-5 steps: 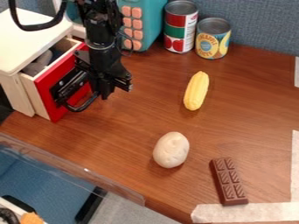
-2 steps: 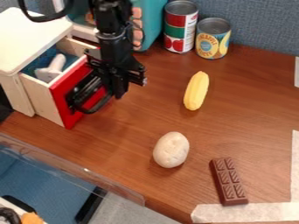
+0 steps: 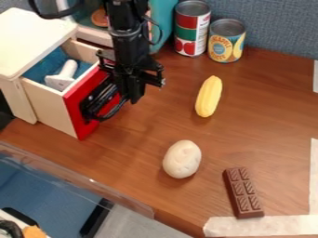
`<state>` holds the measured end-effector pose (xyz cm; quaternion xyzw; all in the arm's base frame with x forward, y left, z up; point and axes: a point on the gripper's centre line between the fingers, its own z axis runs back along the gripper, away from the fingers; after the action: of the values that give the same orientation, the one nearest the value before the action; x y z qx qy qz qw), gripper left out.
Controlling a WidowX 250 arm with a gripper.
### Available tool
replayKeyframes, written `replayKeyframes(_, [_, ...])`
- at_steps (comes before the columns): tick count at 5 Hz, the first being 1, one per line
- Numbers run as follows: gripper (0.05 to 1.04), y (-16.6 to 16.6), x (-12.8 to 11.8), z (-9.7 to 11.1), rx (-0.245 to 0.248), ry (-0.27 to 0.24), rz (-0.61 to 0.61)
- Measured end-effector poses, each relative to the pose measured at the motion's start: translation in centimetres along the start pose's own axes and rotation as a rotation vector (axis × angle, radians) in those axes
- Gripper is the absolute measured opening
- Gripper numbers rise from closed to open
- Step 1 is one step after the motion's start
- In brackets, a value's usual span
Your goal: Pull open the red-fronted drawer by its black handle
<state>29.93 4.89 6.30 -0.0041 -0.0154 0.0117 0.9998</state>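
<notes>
Holding the jaws down at the handle (image 3: pixel 113 111) of the part-open drawer (image 3: pixel 49 104), likely for leverage; can't tell how wide apart or whether gripping it.

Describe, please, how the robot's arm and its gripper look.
The arm is black and jointed; a thin black cable loops beside it, and a thicker black cable curves at upper left. The gripper is also black, angular, with parts jutting sideways.

Two cans (image 3: pixel 192 29) — one each: drawer (image 3: pixel 75 106), corn (image 3: pixel 208 96), chocolate (image 3: pixel 243 193), whitish ovoid (image 3: pixel 182 159)
</notes>
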Motion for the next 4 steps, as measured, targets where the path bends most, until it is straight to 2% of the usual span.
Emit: replayKeyframes(4, [0.127,-1.7,-0.1,0.0,-0.021,0.000,-0.012])
